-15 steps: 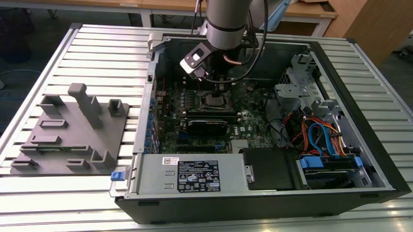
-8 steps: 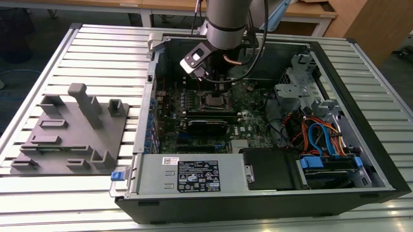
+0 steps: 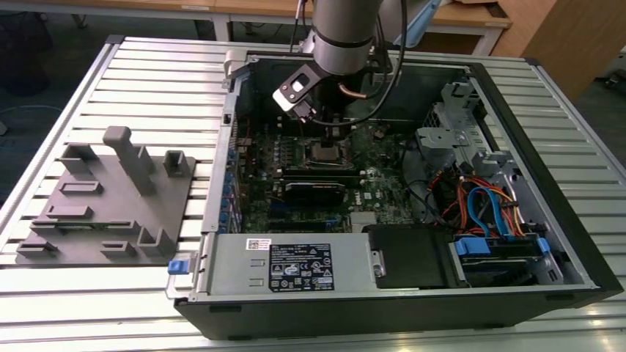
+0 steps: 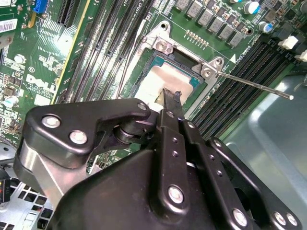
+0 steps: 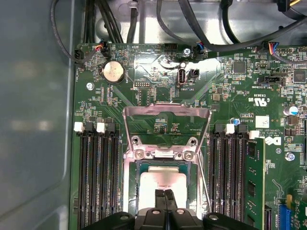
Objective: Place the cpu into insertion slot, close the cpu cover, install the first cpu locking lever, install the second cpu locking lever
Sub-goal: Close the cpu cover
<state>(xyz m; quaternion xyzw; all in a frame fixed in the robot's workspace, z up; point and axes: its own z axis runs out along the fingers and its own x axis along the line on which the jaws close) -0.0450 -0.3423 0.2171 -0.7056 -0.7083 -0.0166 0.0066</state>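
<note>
- Contents: insertion slot (image 5: 130, 184) held the cpu (image 5: 160, 177), seated flat, inside the open computer case (image 3: 391, 317).
- Beyond it, cpu cover (image 5: 166, 111) stood swung open; memory slots (image 5: 98, 177) flanked both sides; a thin lever (image 4: 254, 86) stuck out free.
- Hand: gripper (image 5: 165, 193) fingers pressed together, holding nothing, tips right over the cpu's top.

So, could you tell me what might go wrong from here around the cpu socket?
The shut gripper appears to touch the cpu in the insertion slot: pressing off-centre could tilt it. The cpu cover stands open and a locking lever juts free; either could snag the gripper.
</note>
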